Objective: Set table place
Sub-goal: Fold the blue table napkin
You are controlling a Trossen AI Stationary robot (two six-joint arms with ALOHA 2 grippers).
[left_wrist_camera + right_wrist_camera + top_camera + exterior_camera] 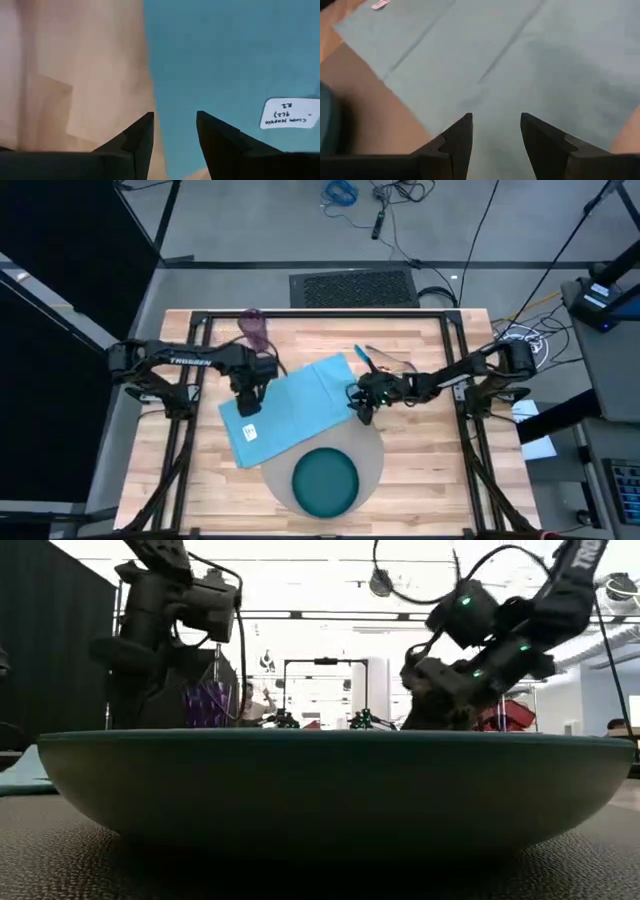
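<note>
The left tool [247, 405], fingers apart, hangs over the napkin's [295, 405] left edge; the right tool [362, 412], also apart, over its right edge beside the mat [372, 448].

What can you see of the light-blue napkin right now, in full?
The napkin is a light-blue cloth rectangle, spread flat and lying at an angle on the table. Faint fold creases cross it, and a small white label with handwriting sits near one end. Its lower edge overlaps the round grey-beige mat, beside the teal plate. The left gripper hovers over its left edge, jaws open; the right gripper is over its right side, jaws open. Neither visibly pinches the cloth.
</note>
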